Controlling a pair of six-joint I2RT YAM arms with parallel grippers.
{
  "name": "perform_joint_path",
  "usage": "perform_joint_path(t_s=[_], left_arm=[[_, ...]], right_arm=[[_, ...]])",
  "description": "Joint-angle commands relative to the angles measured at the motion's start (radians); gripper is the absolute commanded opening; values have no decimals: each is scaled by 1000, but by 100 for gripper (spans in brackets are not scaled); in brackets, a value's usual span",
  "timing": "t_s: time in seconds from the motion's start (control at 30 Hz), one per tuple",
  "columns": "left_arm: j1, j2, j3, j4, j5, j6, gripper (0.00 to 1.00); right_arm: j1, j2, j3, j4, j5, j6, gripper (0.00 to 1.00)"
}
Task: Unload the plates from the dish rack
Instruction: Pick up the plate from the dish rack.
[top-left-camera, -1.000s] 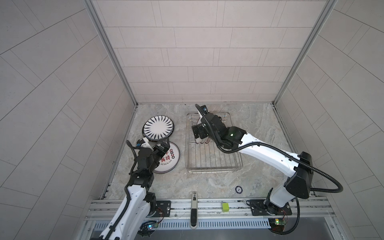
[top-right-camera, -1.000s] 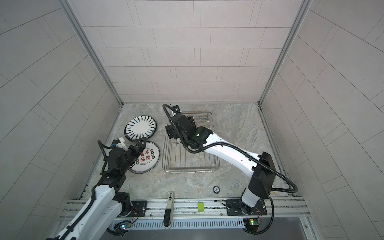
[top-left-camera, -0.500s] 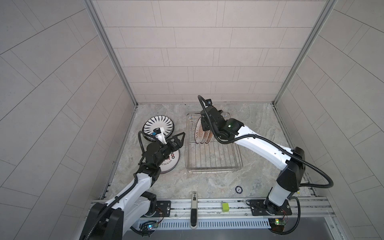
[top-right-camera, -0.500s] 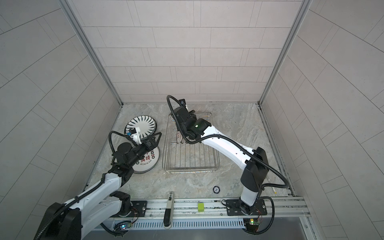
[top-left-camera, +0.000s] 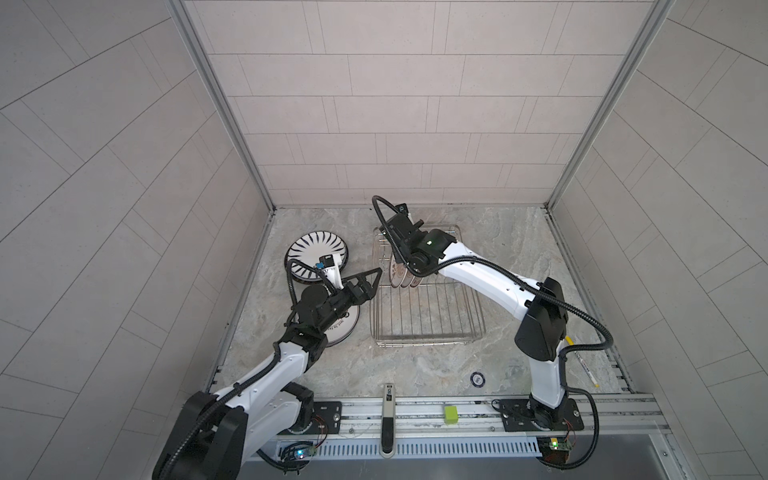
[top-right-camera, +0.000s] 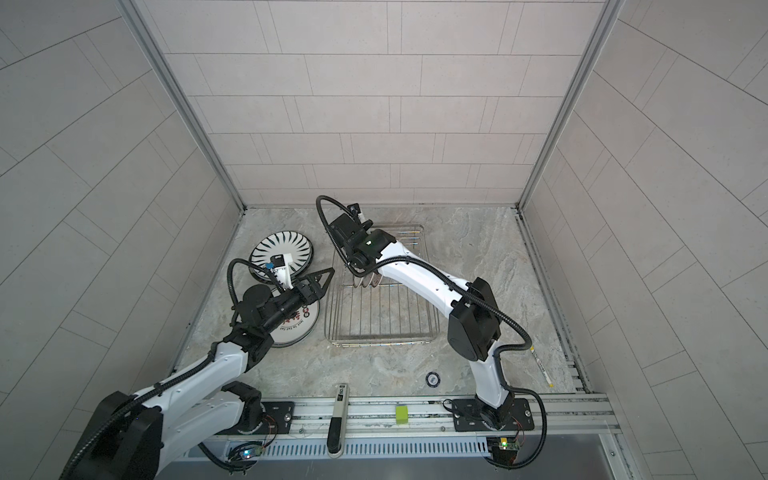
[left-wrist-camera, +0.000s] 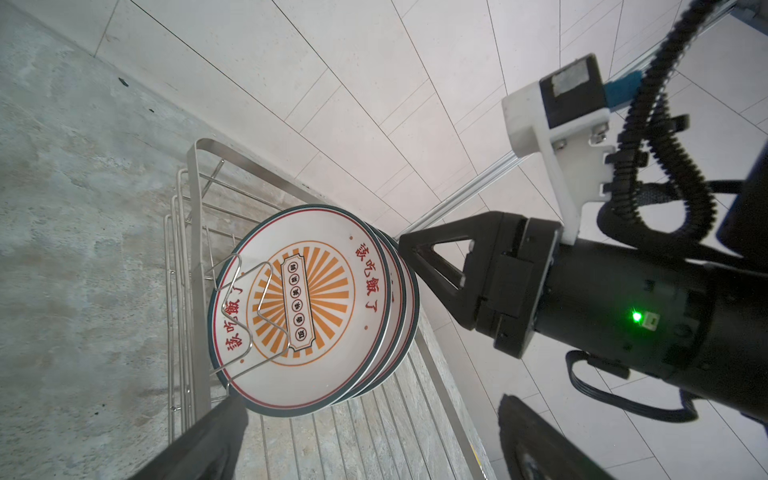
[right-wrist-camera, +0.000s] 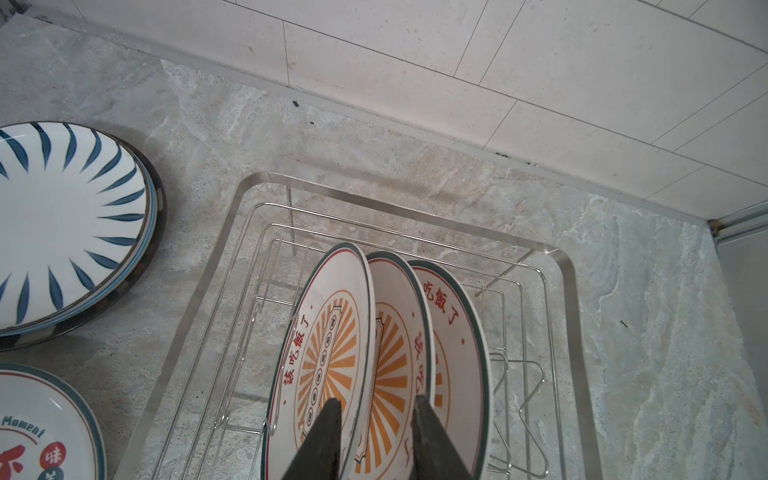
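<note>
Table (top-left-camera: 519, 257): grey marbled top, tiled walls on three sides.

Dish rack (top-left-camera: 424, 343): wire tray, mid-table. The near half is bare.

Already out, flat on the table left of the rack: striped plates (top-left-camera: 316, 249) stacked at the far left. A red-lettered plate (top-left-camera: 345, 328) lies nearer, partly under the left arm (top-left-camera: 291, 357).

Left to unload: three sunburst plates (right-wrist-camera: 328, 345), slotted on edge in the far-left part of the rack. They sit close together with printed faces to the left.

Right gripper (right-wrist-camera: 376, 401): down over the top of the trio. The fingers are a little apart, one over the printed face of the leftmost plate, one over the middle plate. I cannot tell whether the pads bear on the rim.

Left gripper (top-left-camera: 376, 279): jaws wide apart, empty, hovering just left of the rack's left rim and aimed at the plates.

Handling, my judgement:
- Material: glazed ceramic, stiff, slick, and fairly heavy for a two-finger pinch. It will likely chip if knocked on a neighbour or the wires.
- Where to hold: the top rim, pads on face and back, set in past the raised lip.
- Lift: straight up clear of the wires before any tilt.
- Watch for: the plate swinging or slipping once free.
</note>
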Motion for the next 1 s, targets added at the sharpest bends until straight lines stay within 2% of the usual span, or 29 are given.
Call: perform_joint_path(t_s=[0.0,0.13,0.57,0.97], left_arm=[[-7,-2,15,44,-10,20,100],[-11,-2,9,44,-15,20,100],[-12,-4,-7,44,-33,15,100],[-13,-10,-19,47,-59,8,100]], right_arm=[[-6,22,24,-34,-2,20,30],[-10,56,52,-54,22,34,28],[-20,175,113,-67,-20,57,23],[-12,184,172,-103,47,69,11]])
